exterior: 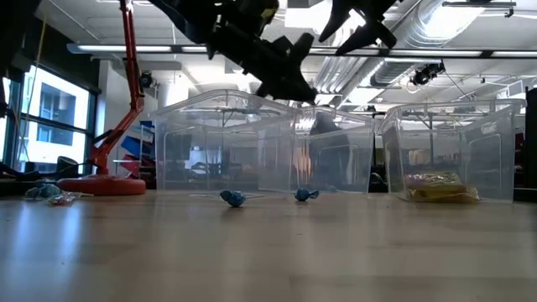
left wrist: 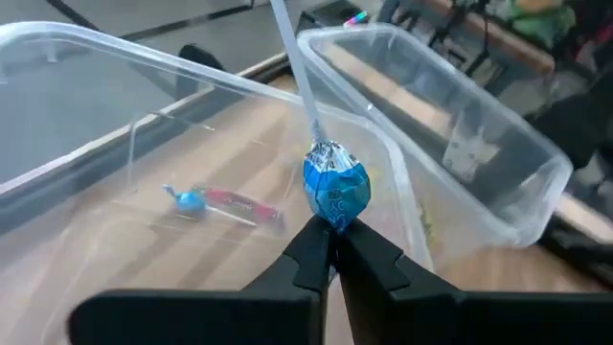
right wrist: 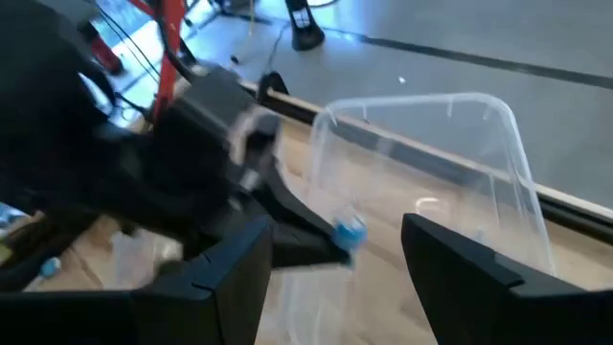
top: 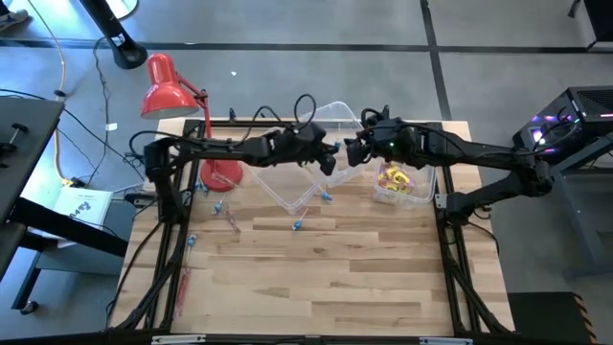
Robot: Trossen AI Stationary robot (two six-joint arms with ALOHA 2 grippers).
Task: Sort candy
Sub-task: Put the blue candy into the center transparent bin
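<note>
Wooden table (top: 316,278) seen from above: both arms meet over its far edge, left end effector (top: 330,158) facing right end effector (top: 351,153) above the clear bins (top: 306,182). Left wrist view: its fingers (left wrist: 369,257) are pinched on a blue-wrapped lollipop (left wrist: 336,189), stick up, over a bin. Right wrist view: the right end effector's fingers (right wrist: 469,264) stand wide apart, just beside that lollipop (right wrist: 350,231).

Left gripper (left wrist: 330,251) sat above the middle bin (top: 287,182), fingertips pinching a lollipop (left wrist: 336,190) just ahead of them, stick pointing away from the tool. Below it, inside that bin, lay one lollipop and a stick candy (left wrist: 239,203) side by side. Right gripper (right wrist: 335,251) faced the left one, close, jaws apart around nothing, the held lollipop between the two tools. Rear bin (top: 337,117) stood behind them; packet bin (top: 402,187) under the right arm, packets (top: 395,178) in it. Two loose lollipops (exterior: 232,198) lay on the table (top: 316,278) in front of the bins.
</note>
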